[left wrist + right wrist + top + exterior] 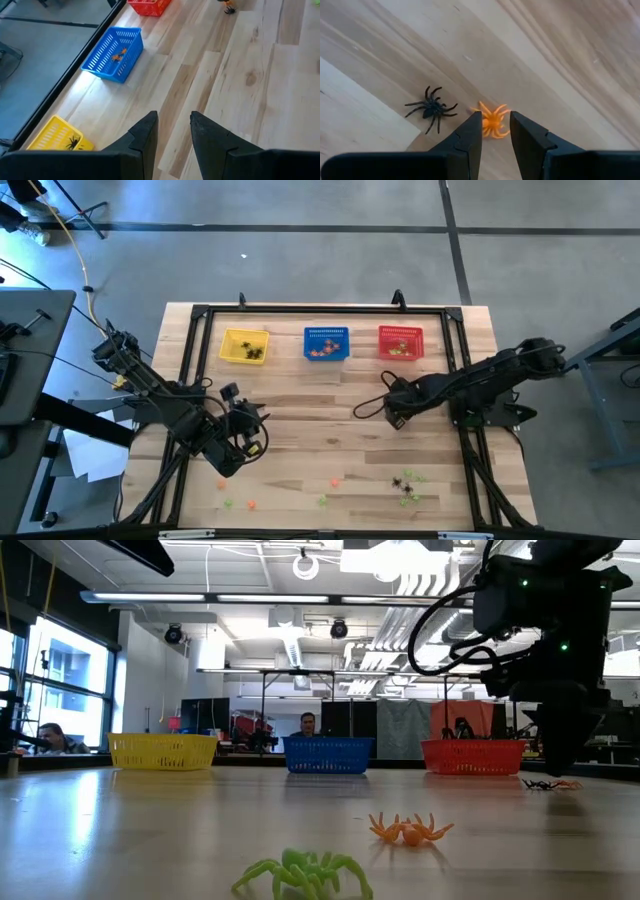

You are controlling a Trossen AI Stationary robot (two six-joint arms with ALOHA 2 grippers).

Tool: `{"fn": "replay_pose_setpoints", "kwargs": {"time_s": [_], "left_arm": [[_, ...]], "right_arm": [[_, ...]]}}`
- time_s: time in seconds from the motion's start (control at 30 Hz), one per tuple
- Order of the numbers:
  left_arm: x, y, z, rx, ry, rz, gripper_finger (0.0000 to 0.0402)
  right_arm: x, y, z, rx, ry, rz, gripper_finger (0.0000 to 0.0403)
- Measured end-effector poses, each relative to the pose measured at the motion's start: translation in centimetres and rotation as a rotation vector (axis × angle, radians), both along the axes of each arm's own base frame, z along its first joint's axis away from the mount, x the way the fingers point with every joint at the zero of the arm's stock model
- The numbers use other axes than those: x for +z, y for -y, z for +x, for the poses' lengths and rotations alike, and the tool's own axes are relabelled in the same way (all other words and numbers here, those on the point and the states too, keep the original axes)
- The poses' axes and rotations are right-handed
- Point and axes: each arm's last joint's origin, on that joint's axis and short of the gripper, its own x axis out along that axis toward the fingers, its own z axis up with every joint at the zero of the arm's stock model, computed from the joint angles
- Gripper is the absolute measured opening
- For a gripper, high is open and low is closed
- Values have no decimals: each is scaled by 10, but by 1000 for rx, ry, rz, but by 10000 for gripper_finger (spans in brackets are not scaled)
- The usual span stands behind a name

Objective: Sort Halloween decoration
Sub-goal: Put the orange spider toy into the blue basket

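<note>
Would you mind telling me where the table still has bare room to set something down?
Free: the wooden strip between the blue basket and the loose spiders, flanked by the left pincer and right pincer. Crowded: the near edge with scattered spiders, and the far basket row.

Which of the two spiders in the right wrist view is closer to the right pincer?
The orange spider: it lies just ahead of the right pincer; the black spider sits off to one side.
</note>
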Motion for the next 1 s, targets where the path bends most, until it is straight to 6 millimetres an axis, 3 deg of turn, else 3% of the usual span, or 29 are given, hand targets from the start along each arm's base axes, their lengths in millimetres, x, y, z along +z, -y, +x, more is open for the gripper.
{"fn": "replay_pose_setpoints", "kwargs": {"time_s": [0.33,0.53,0.77,1.0], "left_arm": [[0,0,0,-4,-8,-9,101],[0,1,0,-6,-10,-15,101],[0,0,0,-5,-9,-16,101],[0,0,0,-5,-9,-16,101]], "right_arm": [[-24,10,-4,-9,-36,45,94],[-23,11,-7,-7,-40,26,92],[-16,11,2,23,-12,24,10],[-16,10,2,5,-10,47,3]]}}
